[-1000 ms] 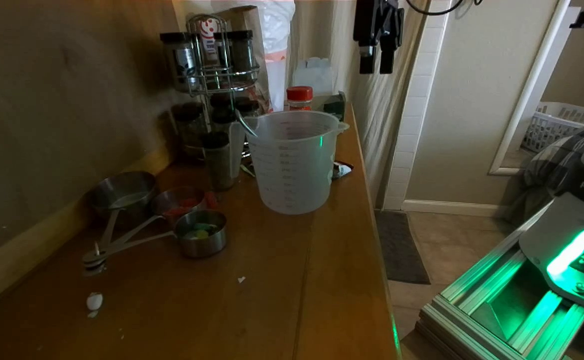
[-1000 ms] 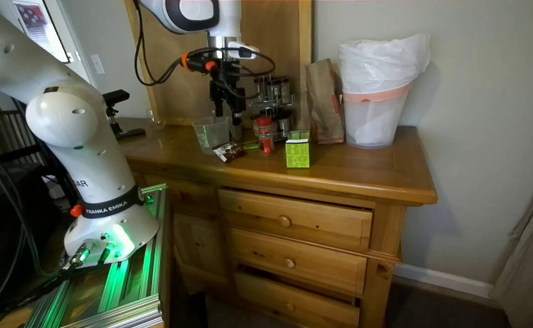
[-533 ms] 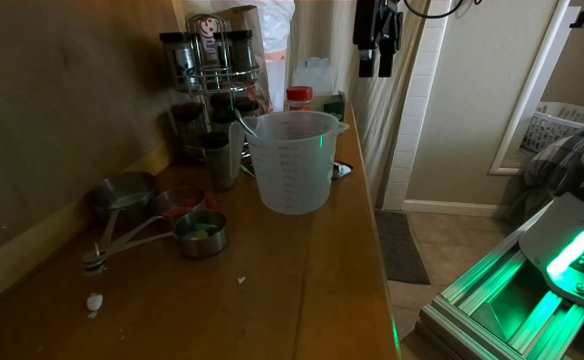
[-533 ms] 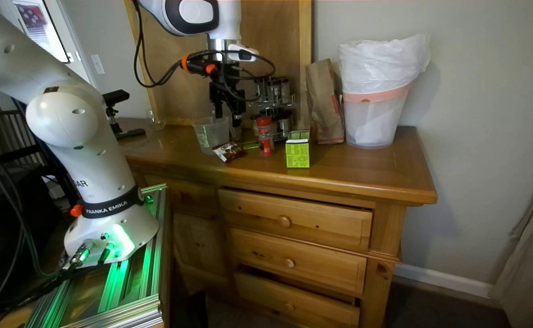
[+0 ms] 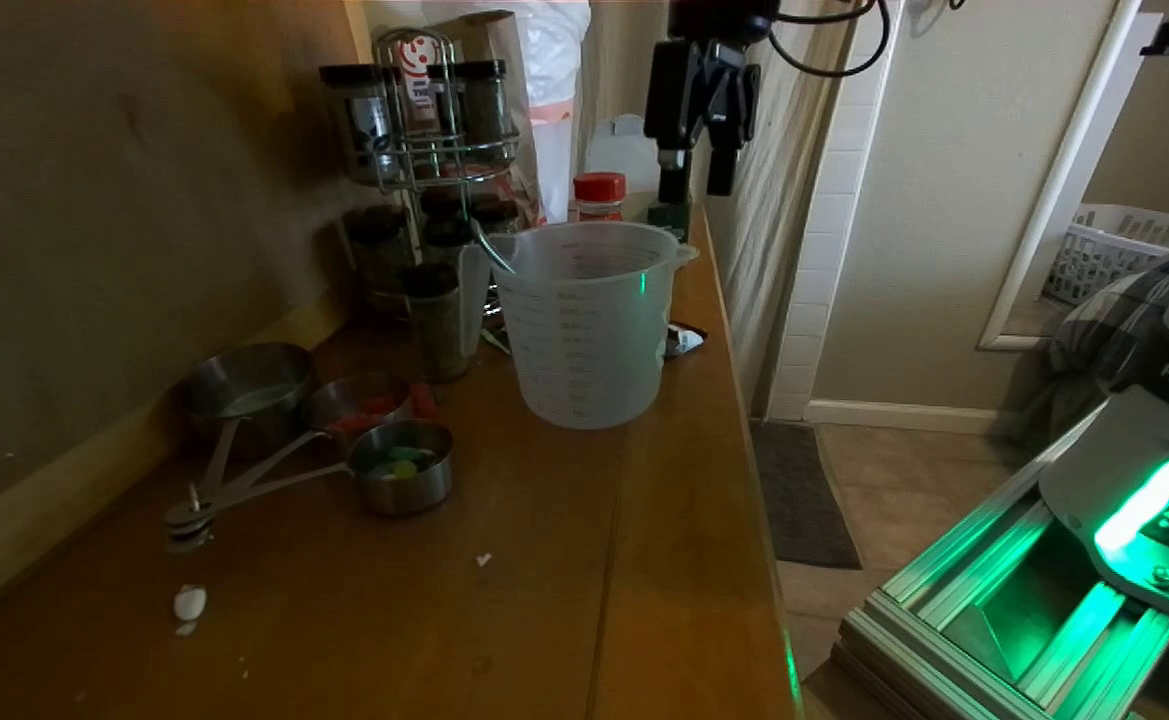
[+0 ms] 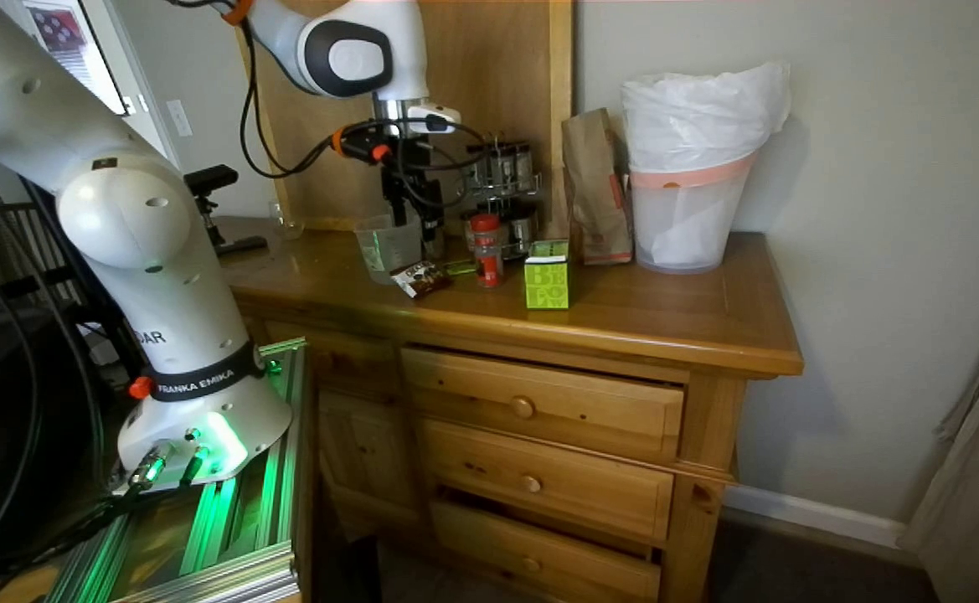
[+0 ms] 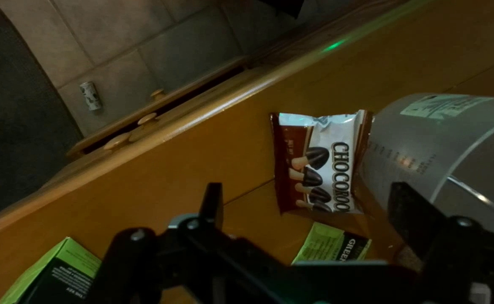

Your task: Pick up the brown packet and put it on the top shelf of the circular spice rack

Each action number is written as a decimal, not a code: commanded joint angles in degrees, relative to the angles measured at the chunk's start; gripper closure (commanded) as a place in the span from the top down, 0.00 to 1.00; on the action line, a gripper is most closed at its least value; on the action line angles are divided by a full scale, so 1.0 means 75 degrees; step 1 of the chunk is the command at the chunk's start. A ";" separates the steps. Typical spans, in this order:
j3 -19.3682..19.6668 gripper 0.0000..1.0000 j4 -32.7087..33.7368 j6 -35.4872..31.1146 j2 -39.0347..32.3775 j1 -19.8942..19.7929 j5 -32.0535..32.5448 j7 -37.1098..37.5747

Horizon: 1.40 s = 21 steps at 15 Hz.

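Observation:
The brown packet [image 7: 314,169], white on its printed face, lies flat on the wooden counter against the measuring jug. It also shows in an exterior view [image 6: 419,279]; only its end shows past the jug in an exterior view [image 5: 685,341]. The circular spice rack [image 5: 424,183] is a two-tiered chrome wire stand with dark-lidded jars on both tiers; it also shows in an exterior view [image 6: 502,193]. Its lower tier is partly hidden. My gripper [image 7: 306,188] is open and empty, pointing down above the counter. It shows in both exterior views [image 5: 698,188] [image 6: 414,229]. The packet is below, between and beyond the fingertips.
The translucent measuring jug [image 5: 584,340] stands close beside the packet. A red-lidded bottle [image 6: 487,251], a green box [image 6: 547,286] and a small green packet [image 7: 327,245] are near. Metal measuring cups [image 5: 402,480] lie along the counter. A paper bag [image 6: 596,188] stands behind.
My gripper has moved lower and, in one exterior view, to the left. It stays open. The packet, jug and rack have not moved.

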State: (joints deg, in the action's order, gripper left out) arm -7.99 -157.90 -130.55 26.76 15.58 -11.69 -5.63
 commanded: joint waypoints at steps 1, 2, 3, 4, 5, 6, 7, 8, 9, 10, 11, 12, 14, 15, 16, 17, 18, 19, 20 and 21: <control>-0.0176 1.00 0.0006 -0.0519 -0.0619 0.0058 -0.0041 0.0203; -0.0060 1.00 0.0002 -0.0429 -0.0649 0.0176 -0.0226 -0.0099; -0.0144 1.00 0.0005 -0.0247 -0.0395 0.0068 0.0009 0.0097; -0.0145 1.00 0.0008 -0.0251 -0.0479 0.0066 0.0010 0.0090; -0.0144 1.00 0.0009 -0.0252 -0.0497 0.0064 0.0010 0.0090; -0.0144 1.00 0.0009 -0.0251 -0.0486 0.0065 0.0010 0.0090; -0.0143 1.00 0.0010 -0.0251 -0.0473 0.0065 0.0010 0.0090; -0.0157 1.00 0.0011 -0.0473 -0.0742 0.0123 -0.0062 0.0004; -0.0172 1.00 0.0006 -0.0652 -0.0932 0.0147 -0.0113 -0.0010; -0.0208 1.00 0.0002 -0.0858 -0.1124 0.0148 -0.0106 0.0015; -0.0255 1.00 -0.0003 -0.1135 -0.1282 0.0149 -0.0086 0.0061; -0.0291 1.00 -0.0009 -0.1383 -0.1433 0.0145 -0.0053 0.0085; -0.0333 1.00 -0.0013 -0.1880 -0.1762 0.0174 -0.0094 0.0087; -0.0359 1.00 -0.0013 -0.2060 -0.1926 0.0144 -0.0059 0.0181; -0.0330 1.00 -0.0013 -0.2181 -0.2051 0.0113 -0.0101 0.0209; -0.0273 1.00 -0.0009 -0.2284 -0.2131 0.0111 -0.0191 0.0147; -0.0245 1.00 -0.0009 -0.2343 -0.2222 0.0079 -0.0223 0.0175; -0.0211 1.00 -0.0011 -0.2461 -0.2295 0.0048 -0.0290 0.0212; -0.0135 1.00 -0.0008 -0.2494 -0.2321 0.0059 -0.0505 0.0110; -0.0113 1.00 -0.0007 -0.2525 -0.2368 0.0047 -0.0614 0.0089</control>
State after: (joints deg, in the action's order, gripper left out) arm -9.59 -158.01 -147.56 10.46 16.10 -12.82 -4.34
